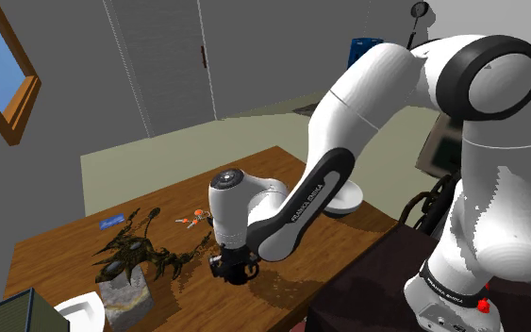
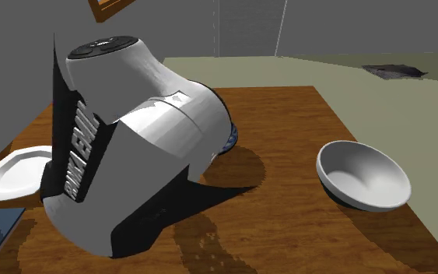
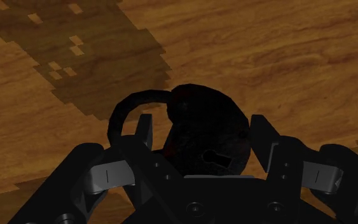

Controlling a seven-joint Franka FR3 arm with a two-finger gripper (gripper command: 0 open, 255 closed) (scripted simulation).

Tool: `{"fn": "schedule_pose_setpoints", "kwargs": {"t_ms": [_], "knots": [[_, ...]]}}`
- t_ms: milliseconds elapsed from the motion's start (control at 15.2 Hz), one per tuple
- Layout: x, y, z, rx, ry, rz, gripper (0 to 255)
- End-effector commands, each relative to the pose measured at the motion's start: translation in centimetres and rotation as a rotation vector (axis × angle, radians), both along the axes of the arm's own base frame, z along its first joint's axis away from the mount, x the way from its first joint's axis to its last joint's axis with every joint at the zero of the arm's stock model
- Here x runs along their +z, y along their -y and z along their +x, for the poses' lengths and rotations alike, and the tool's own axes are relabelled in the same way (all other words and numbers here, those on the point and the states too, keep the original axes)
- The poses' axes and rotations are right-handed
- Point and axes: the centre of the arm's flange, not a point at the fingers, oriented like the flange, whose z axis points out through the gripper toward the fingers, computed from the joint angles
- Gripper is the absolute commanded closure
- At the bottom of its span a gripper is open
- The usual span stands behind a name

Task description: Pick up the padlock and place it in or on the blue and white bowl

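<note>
A dark round padlock [image 3: 206, 118] with a curved shackle sits between my black fingers, just above the brown wooden table [image 3: 285, 57]. My gripper [image 3: 202, 135] is shut on the padlock's body, with the shackle looping out past one finger. In the shoulder view the gripper [image 1: 233, 269] hangs low over the table's middle. A white bowl [image 1: 346, 200] stands behind the forearm, toward the shoulder view's right, and appears as the bowl [image 2: 362, 175] at the second exterior view's right. A blue-edged round thing [image 2: 229, 140] peeks out from behind the arm.
A dark spiky plant in a grey block pot [image 1: 126, 269] stands to the gripper's left in the shoulder view. Small keys [image 1: 192, 220] and a blue card [image 1: 112, 224] lie beyond it. A white plate [image 2: 15, 171] rests near the table's front corner.
</note>
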Motion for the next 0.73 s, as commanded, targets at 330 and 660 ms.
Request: {"fn": "schedule_pose_setpoints", "kwargs": {"t_ms": [330, 660], "knots": [[3.7, -0.1, 0.0, 0.0, 0.0, 0.0, 255], [6.4, -0.1, 0.0, 0.0, 0.0, 0.0, 255]]}}
